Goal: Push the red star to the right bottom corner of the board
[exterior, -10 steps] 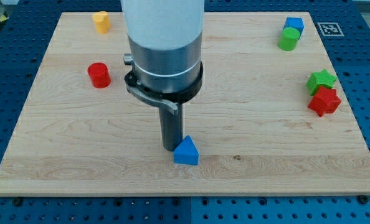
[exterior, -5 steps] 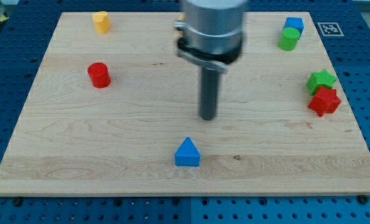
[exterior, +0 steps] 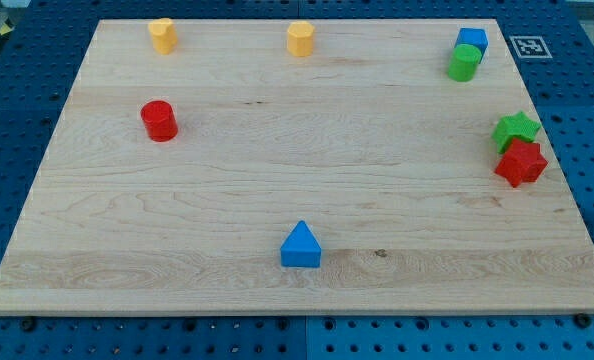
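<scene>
One red star [exterior: 520, 162] sits at the board [exterior: 277, 190] right edge, touching the green star [exterior: 517, 128] above it. Probably light, rigid, sliding easily; push its upper face downward. My tip is just visible at the view's right edge.

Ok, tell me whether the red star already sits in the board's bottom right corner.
No, the red star lies against the green star midway up the view's right edge.

Bright, even overhead light, sharp focus, faint short shadows under blocks, no glare.
</scene>
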`<action>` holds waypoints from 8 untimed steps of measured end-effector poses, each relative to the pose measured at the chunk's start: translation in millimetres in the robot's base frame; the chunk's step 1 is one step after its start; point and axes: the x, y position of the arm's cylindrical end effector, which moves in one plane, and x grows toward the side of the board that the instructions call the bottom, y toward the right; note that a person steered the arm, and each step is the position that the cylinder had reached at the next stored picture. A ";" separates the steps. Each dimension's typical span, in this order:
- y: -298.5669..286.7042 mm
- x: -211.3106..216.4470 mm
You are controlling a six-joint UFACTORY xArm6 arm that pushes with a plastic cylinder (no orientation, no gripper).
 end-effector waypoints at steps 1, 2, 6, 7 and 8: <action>-8.4 -8.1; -41.1 -8.1; -174.8 3.0; -239.5 -15.5; -262.4 -73.3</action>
